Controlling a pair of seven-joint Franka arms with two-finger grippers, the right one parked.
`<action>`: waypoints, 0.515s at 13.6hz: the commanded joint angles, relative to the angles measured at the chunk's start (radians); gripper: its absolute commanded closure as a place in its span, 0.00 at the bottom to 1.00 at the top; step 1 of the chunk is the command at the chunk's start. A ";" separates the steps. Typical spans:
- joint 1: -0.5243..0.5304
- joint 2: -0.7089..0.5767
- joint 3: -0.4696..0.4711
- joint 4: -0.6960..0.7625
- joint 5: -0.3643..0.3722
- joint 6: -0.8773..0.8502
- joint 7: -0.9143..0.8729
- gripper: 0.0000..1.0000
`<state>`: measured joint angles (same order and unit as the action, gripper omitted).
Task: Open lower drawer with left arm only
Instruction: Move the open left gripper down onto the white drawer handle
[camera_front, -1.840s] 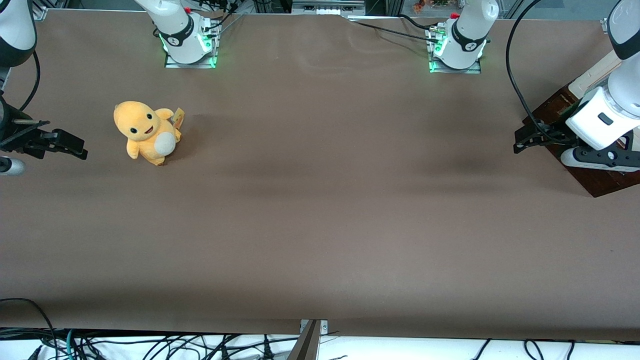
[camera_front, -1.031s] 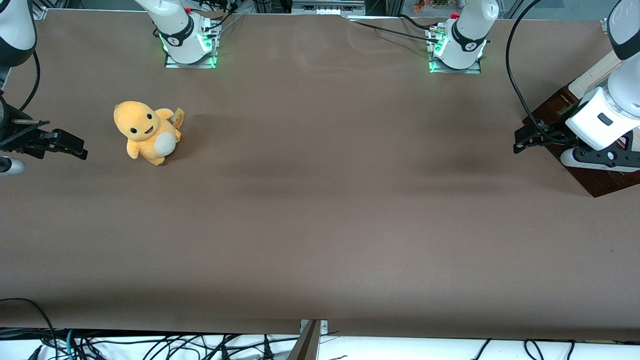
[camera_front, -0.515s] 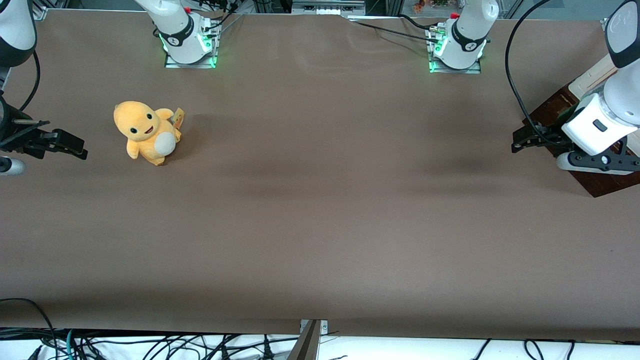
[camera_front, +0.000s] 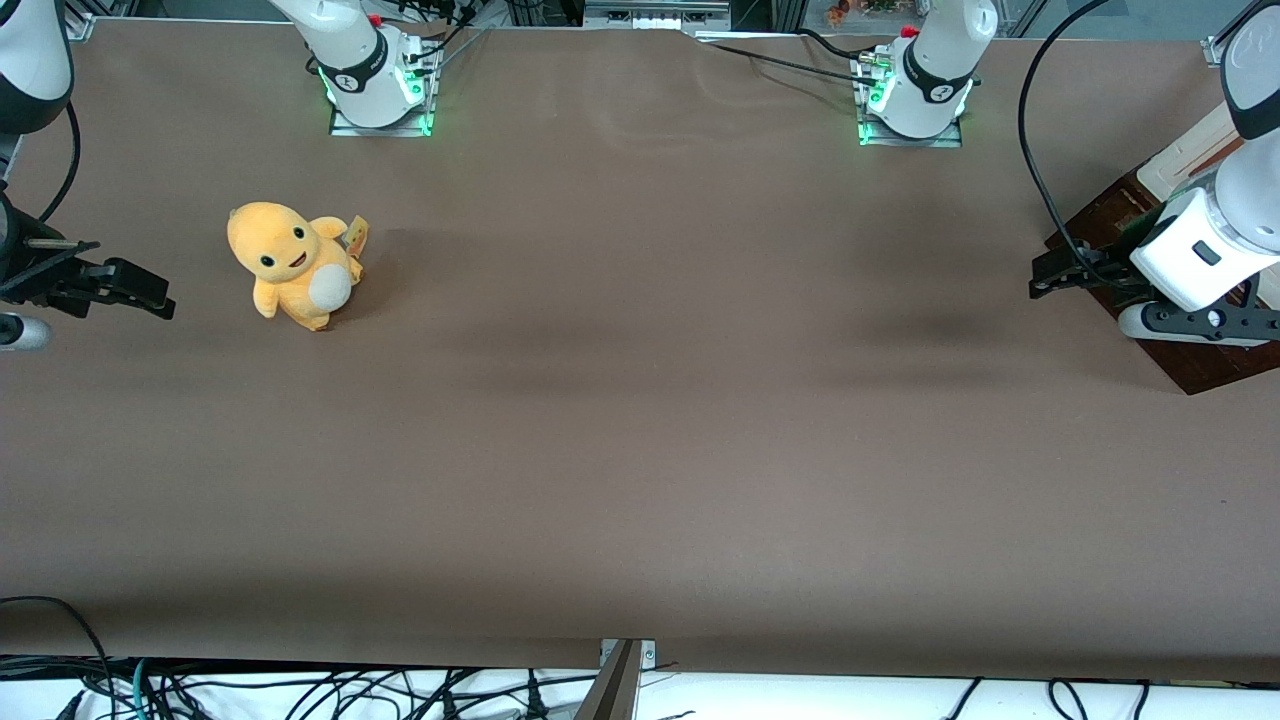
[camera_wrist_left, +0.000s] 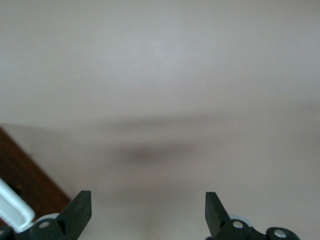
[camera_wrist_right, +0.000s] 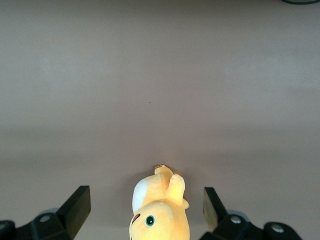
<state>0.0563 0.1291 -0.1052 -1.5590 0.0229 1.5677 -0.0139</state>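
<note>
The drawer unit (camera_front: 1205, 370) stands at the working arm's end of the table, dark brown wood with a cream-white upper part (camera_front: 1185, 150). The left arm's white wrist block (camera_front: 1195, 255) covers much of it. My black gripper (camera_front: 1045, 280) hangs high over the table just off the unit's edge. In the left wrist view the gripper (camera_wrist_left: 147, 215) is open wide and empty, with bare table between the fingers. The lower drawer's dark brown front (camera_wrist_left: 25, 172) and its white loop handle (camera_wrist_left: 15, 212) show beside one finger (camera_wrist_left: 80, 207), apart from it.
A yellow plush toy (camera_front: 295, 265) sits toward the parked arm's end of the table; it also shows in the right wrist view (camera_wrist_right: 160, 207). Two arm bases (camera_front: 910, 100) with green lights stand farthest from the front camera. Cables hang along the nearest table edge.
The left arm's wrist and gripper shifted only slightly beside the drawer unit, a little away from it and back. The plush toy has not moved.
</note>
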 joint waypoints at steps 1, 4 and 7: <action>-0.003 0.032 -0.010 0.030 0.176 -0.040 0.000 0.00; -0.006 0.111 -0.014 0.028 0.313 -0.070 -0.029 0.00; -0.012 0.193 -0.016 0.027 0.415 -0.141 -0.165 0.00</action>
<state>0.0528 0.2670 -0.1122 -1.5617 0.3611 1.4807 -0.0910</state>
